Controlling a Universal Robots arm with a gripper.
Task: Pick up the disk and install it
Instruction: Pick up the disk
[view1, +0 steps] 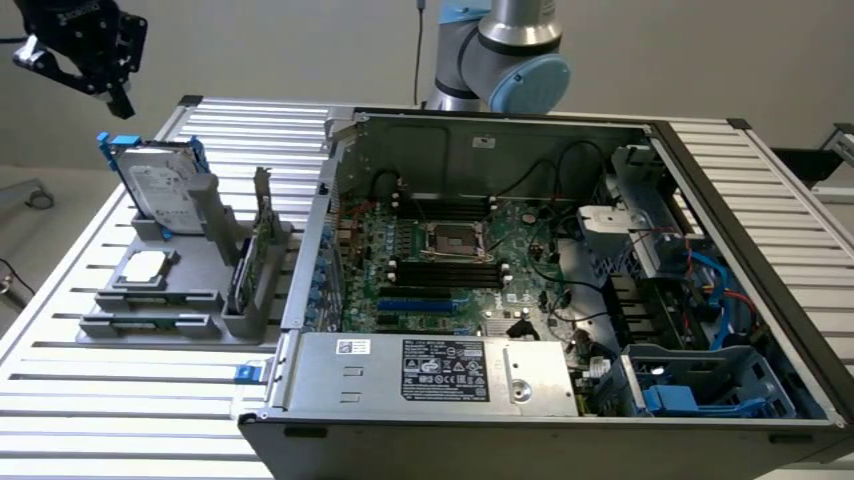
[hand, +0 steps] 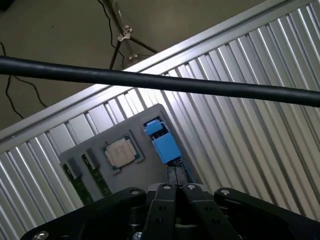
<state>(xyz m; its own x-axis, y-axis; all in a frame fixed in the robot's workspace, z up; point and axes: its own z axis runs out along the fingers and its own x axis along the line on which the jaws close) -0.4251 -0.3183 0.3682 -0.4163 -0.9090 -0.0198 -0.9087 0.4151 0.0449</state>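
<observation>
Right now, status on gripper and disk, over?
Gripper shut, empty, above the disk, apart from it. Disk upright in grey holder, untouched. Black cable crosses the wrist view.

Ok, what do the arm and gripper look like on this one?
The arm is a silver-grey tube with a round light-blue joint cap. The gripper is black and angular, its matte plates fastened with small silver screws. A black cable passes in front of the wrist camera. No markings can be read on the arm; the gripper bears a blurry brand name.
</observation>
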